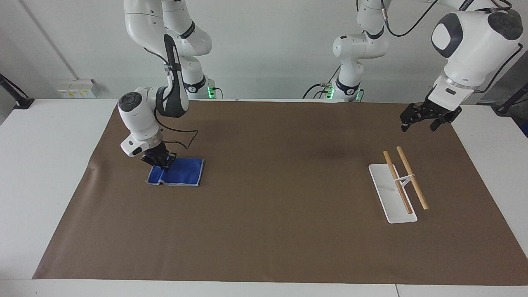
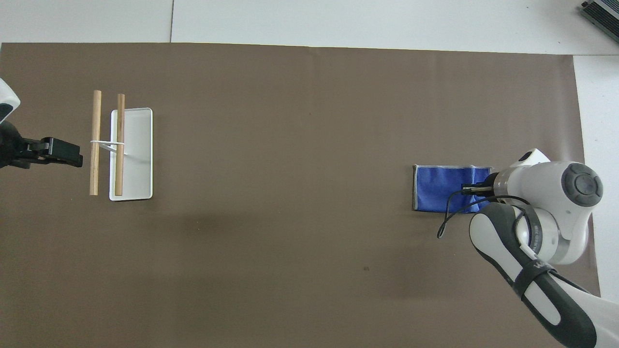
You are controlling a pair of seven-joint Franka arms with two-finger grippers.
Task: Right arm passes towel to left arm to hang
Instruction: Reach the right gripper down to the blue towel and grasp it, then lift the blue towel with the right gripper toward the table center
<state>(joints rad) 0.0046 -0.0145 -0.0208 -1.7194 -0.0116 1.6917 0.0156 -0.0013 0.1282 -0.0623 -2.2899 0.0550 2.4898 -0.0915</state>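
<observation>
The blue towel [image 1: 181, 172] [image 2: 437, 187] lies on the brown mat at the right arm's end of the table, bunched at the end nearer the table's side edge. My right gripper [image 1: 161, 161] [image 2: 476, 189] is shut on that bunched end, pinching the cloth. In the overhead view the arm's wrist hides the pinched part. My left gripper [image 1: 425, 119] [image 2: 63, 153] hangs open in the air over the mat at the left arm's end, beside the rack, and the left arm waits there.
A white tray [image 1: 390, 198] [image 2: 138, 154] carries a rack of two wooden bars [image 1: 406, 179] [image 2: 107, 142] at the left arm's end. The brown mat [image 1: 280, 198] covers most of the white table.
</observation>
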